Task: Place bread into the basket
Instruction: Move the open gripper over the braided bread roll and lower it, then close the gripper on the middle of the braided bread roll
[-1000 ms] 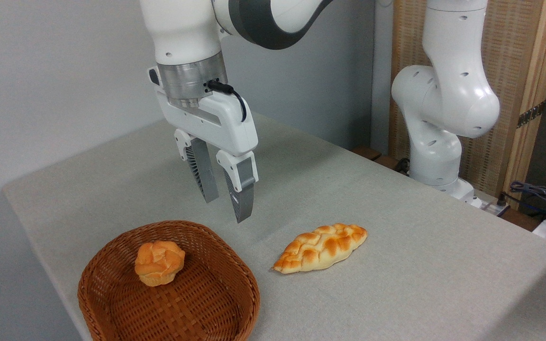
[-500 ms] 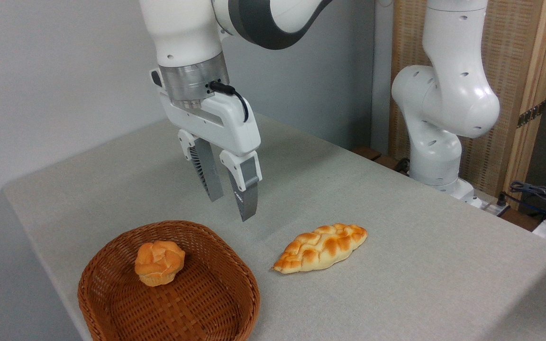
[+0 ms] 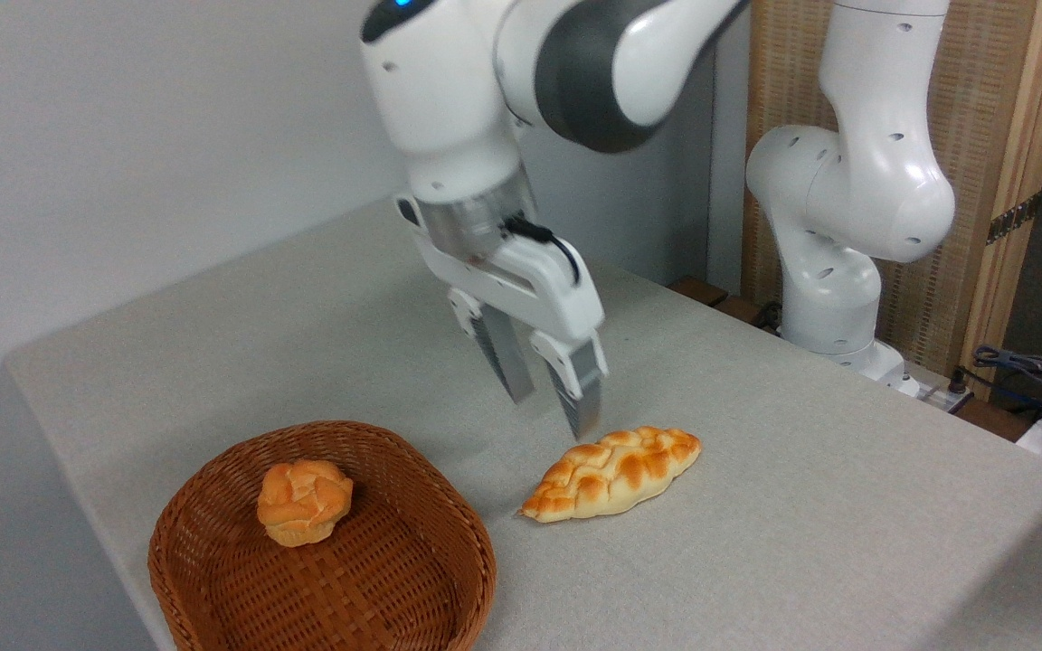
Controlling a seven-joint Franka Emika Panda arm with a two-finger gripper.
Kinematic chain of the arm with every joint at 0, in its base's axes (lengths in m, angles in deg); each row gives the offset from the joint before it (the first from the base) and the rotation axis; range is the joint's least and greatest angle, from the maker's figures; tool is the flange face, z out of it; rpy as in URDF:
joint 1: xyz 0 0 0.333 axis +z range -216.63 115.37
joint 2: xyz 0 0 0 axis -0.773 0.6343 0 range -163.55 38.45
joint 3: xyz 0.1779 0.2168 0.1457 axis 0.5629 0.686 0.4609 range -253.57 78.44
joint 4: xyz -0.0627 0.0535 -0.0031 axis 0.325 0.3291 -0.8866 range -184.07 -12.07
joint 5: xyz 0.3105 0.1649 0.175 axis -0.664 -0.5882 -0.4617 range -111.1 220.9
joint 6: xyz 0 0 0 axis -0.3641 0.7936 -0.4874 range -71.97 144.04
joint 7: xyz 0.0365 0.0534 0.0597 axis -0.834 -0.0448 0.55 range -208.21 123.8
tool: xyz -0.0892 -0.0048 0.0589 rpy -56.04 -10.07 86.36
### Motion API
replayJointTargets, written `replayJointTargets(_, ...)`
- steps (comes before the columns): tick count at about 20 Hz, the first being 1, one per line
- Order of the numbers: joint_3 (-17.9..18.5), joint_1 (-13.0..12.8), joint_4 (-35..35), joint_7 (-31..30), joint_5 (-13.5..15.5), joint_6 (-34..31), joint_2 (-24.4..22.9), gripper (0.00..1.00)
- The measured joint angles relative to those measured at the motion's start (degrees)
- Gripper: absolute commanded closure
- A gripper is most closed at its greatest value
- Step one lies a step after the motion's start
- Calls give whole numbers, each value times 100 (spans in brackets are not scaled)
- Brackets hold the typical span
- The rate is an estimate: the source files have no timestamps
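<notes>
Camera: hand [image 3: 554, 409] open, empty, above bread [image 3: 612, 473].

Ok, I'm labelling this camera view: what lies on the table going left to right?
basket → bun inside it → gripper above the table → bread → robot base

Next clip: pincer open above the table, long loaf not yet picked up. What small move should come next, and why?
Probably ease the pincer slightly right and down so its open jaws straddle the bread. It hangs just above the loaf's upper-left edge, holding nothing, and the bread lies on the table, outside the basket, which holds only the small bun.
</notes>
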Motion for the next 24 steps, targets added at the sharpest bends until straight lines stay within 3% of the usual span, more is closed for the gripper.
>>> replayJointTargets(4,21,155,-770,139,-272,837,-33,0)
replayJointTargets(8,20,152,-939,152,-366,1017,-34,0)
replayJointTargets(9,20,152,-939,190,-372,1018,-34,10)
replayJointTargets(10,20,152,-942,273,-373,1018,-34,30)
replayJointTargets(11,20,153,-947,335,-373,1018,-32,45)
replayJointTargets(13,29,154,-955,385,-374,1025,-15,60)
replayJointTargets(22,115,159,-955,474,-470,1076,4,61)
replayJointTargets(24,116,159,-955,475,-470,1077,4,67)
